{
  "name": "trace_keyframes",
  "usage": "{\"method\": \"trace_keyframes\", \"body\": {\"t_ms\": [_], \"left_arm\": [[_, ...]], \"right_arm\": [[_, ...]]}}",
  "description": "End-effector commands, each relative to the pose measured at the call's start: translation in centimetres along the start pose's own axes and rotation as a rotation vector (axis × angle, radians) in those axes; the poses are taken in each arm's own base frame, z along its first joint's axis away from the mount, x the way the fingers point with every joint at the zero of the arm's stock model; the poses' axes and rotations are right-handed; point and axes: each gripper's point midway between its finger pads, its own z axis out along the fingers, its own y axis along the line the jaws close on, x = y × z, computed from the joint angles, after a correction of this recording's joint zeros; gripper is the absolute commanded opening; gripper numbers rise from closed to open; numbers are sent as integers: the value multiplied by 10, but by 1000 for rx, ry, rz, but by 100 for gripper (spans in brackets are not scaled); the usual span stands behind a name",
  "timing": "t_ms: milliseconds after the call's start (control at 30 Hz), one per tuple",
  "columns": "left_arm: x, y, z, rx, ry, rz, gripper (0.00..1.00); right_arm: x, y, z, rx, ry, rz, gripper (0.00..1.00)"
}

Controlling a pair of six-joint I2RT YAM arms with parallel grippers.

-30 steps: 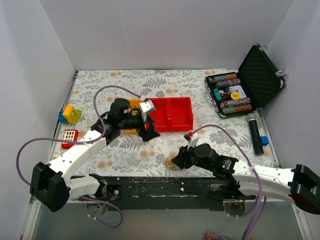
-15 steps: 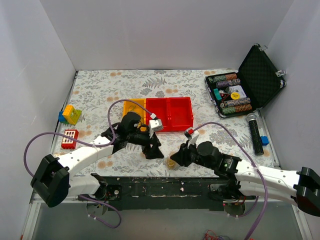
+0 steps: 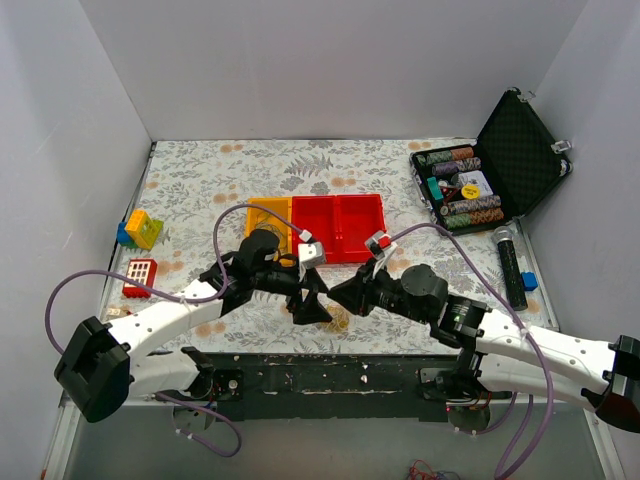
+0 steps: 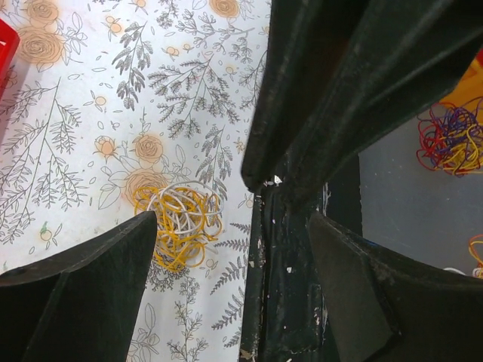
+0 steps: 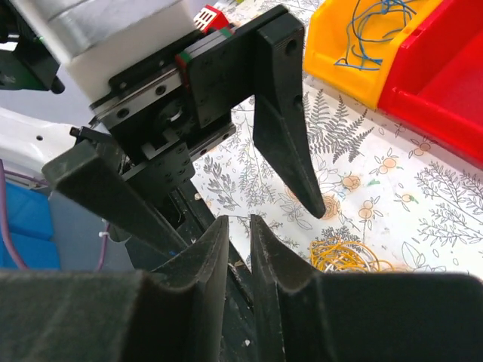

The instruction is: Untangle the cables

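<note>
A small clump of yellow and whitish cables (image 3: 341, 322) lies on the floral mat near the front edge. It shows in the left wrist view (image 4: 179, 219) and the right wrist view (image 5: 349, 257). My left gripper (image 3: 311, 302) (image 4: 231, 217) is open and empty, its left finger beside the clump and its right finger over the black table edge. My right gripper (image 3: 342, 296) (image 5: 238, 219) is shut with only a slit between the fingers, close to the left gripper and just above and left of the clump. I cannot tell whether a strand is pinched.
A yellow bin (image 3: 268, 214) with thin blue wires (image 5: 377, 23) adjoins a red bin (image 3: 340, 228). An open case of chips (image 3: 490, 180), a black cylinder (image 3: 512, 266) and toy blocks (image 3: 140, 230) stand around. Another wire tangle (image 4: 453, 139) lies below the table edge.
My left gripper has swung from the yellow bin down to the front edge beside the clump. My right gripper has lifted off the clump and moved left to meet it.
</note>
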Motion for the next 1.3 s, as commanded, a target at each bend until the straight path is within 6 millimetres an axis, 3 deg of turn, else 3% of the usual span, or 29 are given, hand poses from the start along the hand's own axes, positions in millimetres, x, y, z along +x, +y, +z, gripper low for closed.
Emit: {"method": "trace_keyframes", "body": {"t_ms": [0,300,467,600,833,967,1167,1267], "left_arm": [[8,-3,-3,-8,12,79,82],[46,19,4,-59,103,208,84],[63,37,8,-85,172,377,82],[66,51,11,-115,189,487,77],[63,64,18,-134,186,550,51],[64,59,22,-98,185,544,32],[69,43,27,-30,202,533,17],[63,38,28,-27,193,533,3]], "right_arm": [[-2,-6,-4,53,26,-41,29],[47,-47,-31,154,50,54,40],[53,-52,-36,168,47,61,40],[52,-53,-36,168,43,53,40],[47,-50,-35,156,29,47,39],[47,-51,-34,161,25,45,37],[44,-52,-34,169,15,45,35],[44,-52,-33,168,14,43,35]]}}
